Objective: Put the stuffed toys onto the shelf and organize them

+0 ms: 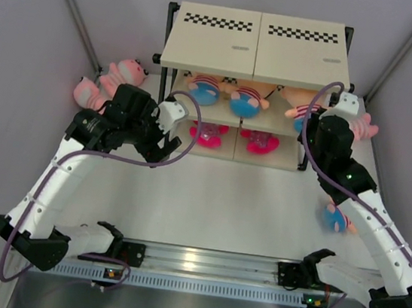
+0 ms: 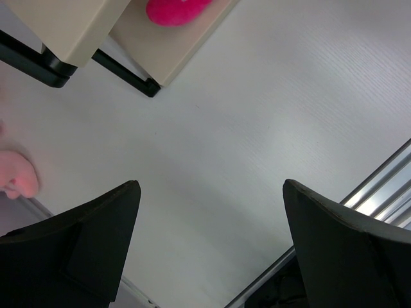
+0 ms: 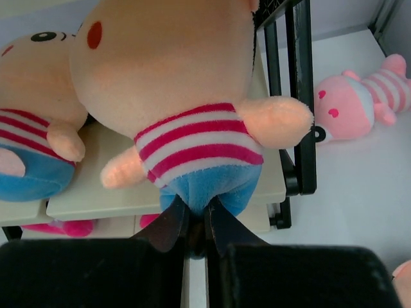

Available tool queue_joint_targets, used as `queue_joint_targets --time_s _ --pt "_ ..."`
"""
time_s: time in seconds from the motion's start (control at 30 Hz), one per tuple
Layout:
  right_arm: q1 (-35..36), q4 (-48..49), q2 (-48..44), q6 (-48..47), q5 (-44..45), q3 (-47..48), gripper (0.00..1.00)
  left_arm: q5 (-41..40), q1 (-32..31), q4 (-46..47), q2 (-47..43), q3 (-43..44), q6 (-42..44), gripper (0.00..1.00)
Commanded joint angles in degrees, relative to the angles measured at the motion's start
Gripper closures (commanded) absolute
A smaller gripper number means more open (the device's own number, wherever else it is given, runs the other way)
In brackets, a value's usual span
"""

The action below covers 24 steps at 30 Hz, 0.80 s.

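**Right tool grips a doll at the middle board; left tool hangs open**

At the far left, two pale pink striped plush animals (image 1: 86,93) lie close together on the white worktop (image 1: 246,197), just beside the left posts of the shelf. The left tool (image 2: 212,218) hovers above bare worktop in front of the shelf's left corner. Its black fingers (image 2: 96,250) are spread wide with nothing between them.

The three-tier shelf of black metal posts and beige boards with checkered strips (image 1: 256,47) stands at the back centre. On its bottom board sit two small magenta plush toys (image 1: 208,134), side by side. On the middle board lie two peach-faced plush dolls in red-striped shirts and blue bottoms (image 1: 207,89).

At the right end of that board is a third peach-faced striped doll (image 3: 192,109), next to the right front post. The right tool (image 3: 194,215) is clamped on its blue bottom. Its body rests over the board, and one arm reaches past the post.

Right of the shelf, another pink striped plush animal (image 3: 359,106) lies on the worktop. Nearer the front, a further peach-and-blue doll (image 1: 338,217) lies beside the right arm.
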Motion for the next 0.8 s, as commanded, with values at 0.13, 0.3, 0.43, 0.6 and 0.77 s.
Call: queue_joint_targets --time_s 0.13,0.3,0.43,0.6,0.77 --pt "-3.0 10.2 5.0 2.8 -2.0 1.3 0.96 -0.1 0.3 2.1 -1.6 1.2 -0.3 0.01" --pt "-5.7 12.3 8.3 5.8 -4.3 1.0 0.87 -0.7 0.3 2.1 -1.8 1.2 -0.2 0.01" --pt "-6.5 15.1 8.5 6.8 -3.5 -0.3 0.66 -0.9 0.4 2.1 -2.2 0.9 -0.1 0.01" --pt "-6.6 14.6 8.3 5.9 -6.6 -0.2 0.41 -0.9 0.4 2.0 -2.3 0.5 0.2 0.01" --pt "-6.7 13.3 4.7 4.9 -7.2 -1.5 0.32 -0.5 0.5 2.1 -2.2 0.3 0.1 0.02"
